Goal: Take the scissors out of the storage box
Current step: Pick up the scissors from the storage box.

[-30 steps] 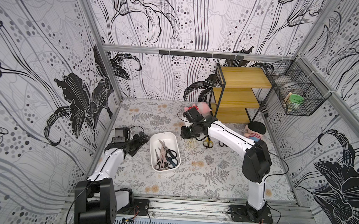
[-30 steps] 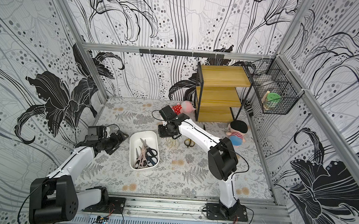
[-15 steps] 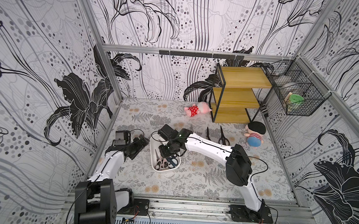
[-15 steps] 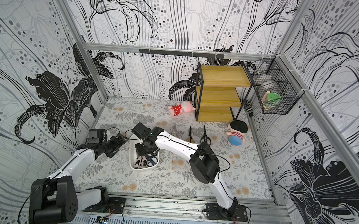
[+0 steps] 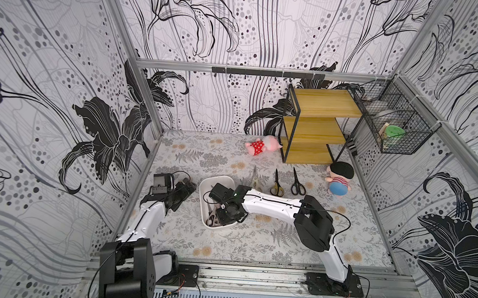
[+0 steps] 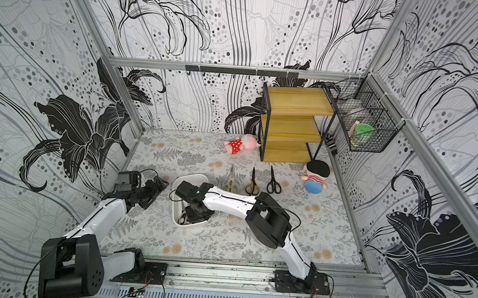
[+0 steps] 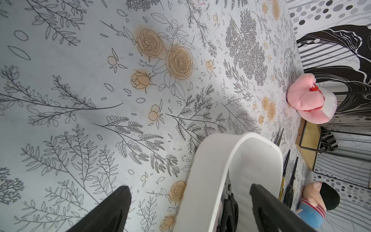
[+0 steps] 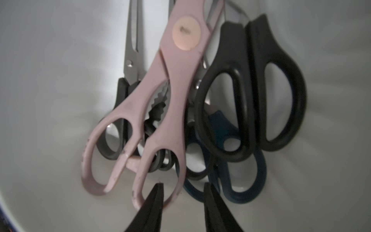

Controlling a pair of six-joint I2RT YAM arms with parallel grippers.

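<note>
Outside three scissors (image 5: pixel 277 184), four-plus in storage box (image 5: pixel 218 178); left hand (image 7: pixel 188 186) agape, right hand (image 8: pixel 183 184) ajar, both empty.

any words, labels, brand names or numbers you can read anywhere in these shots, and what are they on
No text can be read in any view.
pinkish-beige plastic-handled scissors: the round pivot cap bears only a small mark, no letters.
white plastic storage box: plain walls, no label.
green round lid in the black wire basket: any print is too small to tell.

Wide-spread left hand (image 7: pixel 188 185) — right hand (image 8: pixel 183 183) half-parted
</note>
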